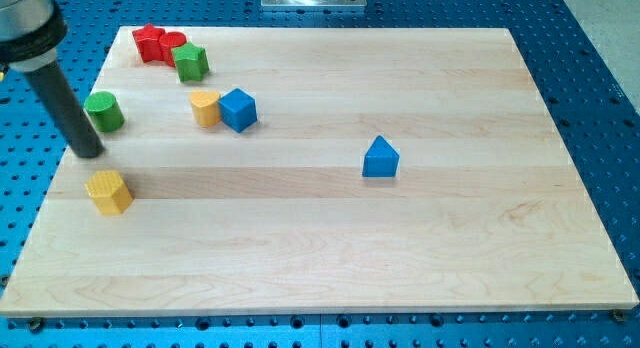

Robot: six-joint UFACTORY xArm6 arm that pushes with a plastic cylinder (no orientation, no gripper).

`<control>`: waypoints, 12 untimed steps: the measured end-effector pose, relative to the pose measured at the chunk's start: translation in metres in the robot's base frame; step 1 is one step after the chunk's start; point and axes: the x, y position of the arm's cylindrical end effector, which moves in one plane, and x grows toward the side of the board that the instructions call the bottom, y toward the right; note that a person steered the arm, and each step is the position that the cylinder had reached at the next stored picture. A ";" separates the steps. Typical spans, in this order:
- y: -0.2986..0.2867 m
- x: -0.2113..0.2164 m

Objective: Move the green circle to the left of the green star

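Observation:
The green circle (104,110) stands near the board's left edge. The green star (190,61) lies up and to the right of it, touching the red blocks. My tip (88,151) rests on the board just below and slightly left of the green circle, close to it; I cannot tell if it touches. The dark rod runs up from the tip to the view's top left corner.
A red star (149,43) and a red cylinder (173,45) sit at the top left beside the green star. A yellow block (205,107) touches a blue cube (238,109). A yellow hexagon (108,192) lies below my tip. A blue triangular block (380,158) is mid-board.

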 end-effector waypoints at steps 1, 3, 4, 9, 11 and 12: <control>0.028 -0.032; -0.011 -0.018; -0.033 -0.043; -0.013 -0.087; -0.005 -0.075; -0.020 -0.060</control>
